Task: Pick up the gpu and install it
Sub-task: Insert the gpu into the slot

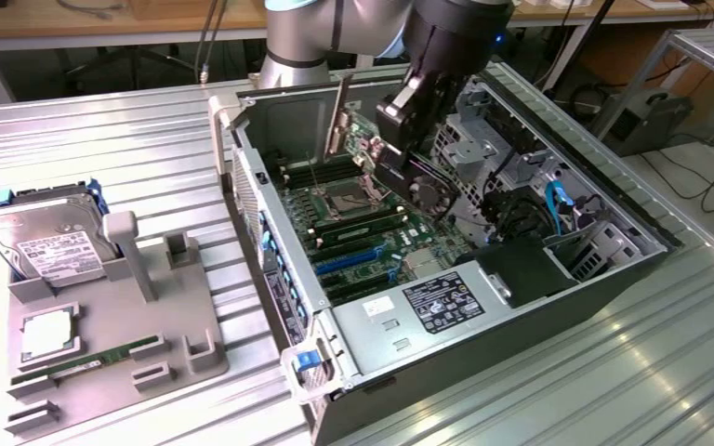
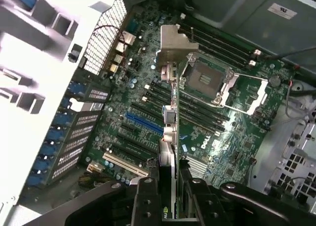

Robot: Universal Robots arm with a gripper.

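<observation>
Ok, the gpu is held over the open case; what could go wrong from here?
1. The gpu, clamped in the gripper, hangs over the motherboard close to the open CPU socket; a skewed descent could strike that rather than seat in the blue slot.
2. Its bracket could catch on the case's rear wall.
3. It looks gripped only near its middle, so pressing down might tilt it.

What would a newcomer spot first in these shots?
First, the hand gripping the gpu on edge above the motherboard, inside the open computer case in the middle of the exterior view. Next, on the exterior view's left, the grey tray carrying a hard drive and a memory stick.
</observation>
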